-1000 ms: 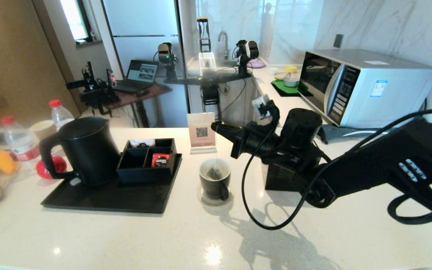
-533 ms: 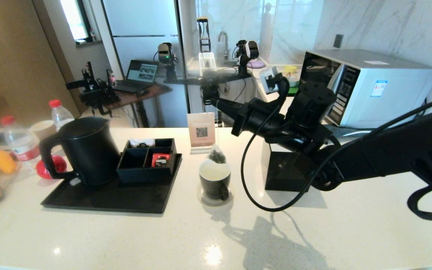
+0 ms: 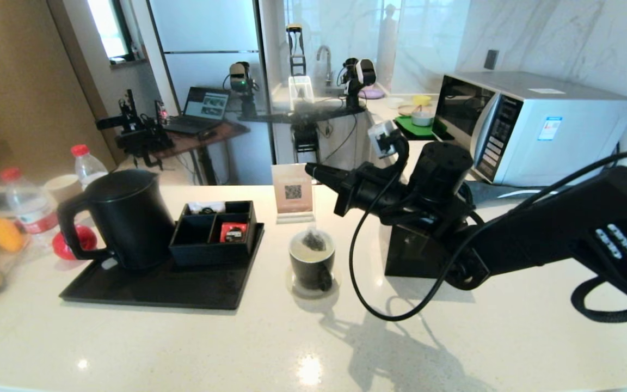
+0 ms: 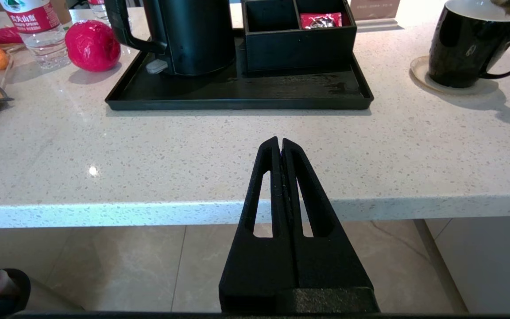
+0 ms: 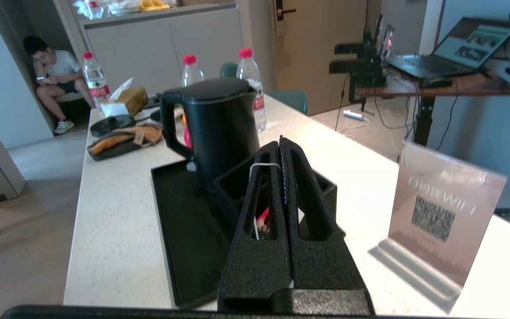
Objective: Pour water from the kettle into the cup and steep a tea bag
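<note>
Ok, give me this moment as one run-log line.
right gripper: shut on tea bag string, above cup | tea bag: hanging at cup rim | kettle: on tray | left gripper: shut, parked

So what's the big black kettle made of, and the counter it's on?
The kettle looks like matte black plastic or coated metal: it is dull, with almost no shine, so I cannot tell which. The counter looks like polished stone or quartz: white with tiny specks and bright spots of reflected light.
</note>
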`<state>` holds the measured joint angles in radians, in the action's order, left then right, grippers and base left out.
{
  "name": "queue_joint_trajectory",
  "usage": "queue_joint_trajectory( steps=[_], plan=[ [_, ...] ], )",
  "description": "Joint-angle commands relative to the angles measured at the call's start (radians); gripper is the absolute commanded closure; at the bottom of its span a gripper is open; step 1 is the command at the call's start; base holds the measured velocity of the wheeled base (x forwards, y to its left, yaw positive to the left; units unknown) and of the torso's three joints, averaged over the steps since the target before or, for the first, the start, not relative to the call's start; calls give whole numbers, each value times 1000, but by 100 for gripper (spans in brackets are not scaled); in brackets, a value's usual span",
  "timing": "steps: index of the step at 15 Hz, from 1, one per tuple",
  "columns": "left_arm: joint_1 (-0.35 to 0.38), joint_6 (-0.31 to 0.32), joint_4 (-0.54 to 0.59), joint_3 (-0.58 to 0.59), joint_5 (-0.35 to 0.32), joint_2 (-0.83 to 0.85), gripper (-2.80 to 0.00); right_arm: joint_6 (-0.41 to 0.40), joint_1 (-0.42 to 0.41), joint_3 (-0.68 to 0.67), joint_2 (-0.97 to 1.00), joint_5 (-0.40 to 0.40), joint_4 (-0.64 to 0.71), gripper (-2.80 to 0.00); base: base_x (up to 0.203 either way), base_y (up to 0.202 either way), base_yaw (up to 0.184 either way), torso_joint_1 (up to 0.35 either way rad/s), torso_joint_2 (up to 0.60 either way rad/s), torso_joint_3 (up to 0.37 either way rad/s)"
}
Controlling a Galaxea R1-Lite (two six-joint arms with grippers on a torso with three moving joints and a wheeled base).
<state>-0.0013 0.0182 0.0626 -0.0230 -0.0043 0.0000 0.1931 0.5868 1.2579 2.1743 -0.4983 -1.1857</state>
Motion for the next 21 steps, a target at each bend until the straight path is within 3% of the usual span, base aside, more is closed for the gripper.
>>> queue_joint_trajectory(
  steps=[1,6,12,17,21],
  plan=[
    [0,0,0,0,0,0,0,0,2,-62,28,-3,-42,0,0,0,0,0,0,0],
    [1,0,0,0,0,0,0,0,15,-209,77,-3,-141,0,0,0,0,0,0,0],
    [1,0,0,0,0,0,0,0,25,-191,89,-1,-141,0,0,0,0,0,0,0],
    [0,0,0,0,0,0,0,2,24,-120,-3,1,-116,0,0,0,0,0,0,0],
    [0,0,0,0,0,0,0,2,22,-139,-61,1,-111,0,0,0,0,0,0,0]
  ],
)
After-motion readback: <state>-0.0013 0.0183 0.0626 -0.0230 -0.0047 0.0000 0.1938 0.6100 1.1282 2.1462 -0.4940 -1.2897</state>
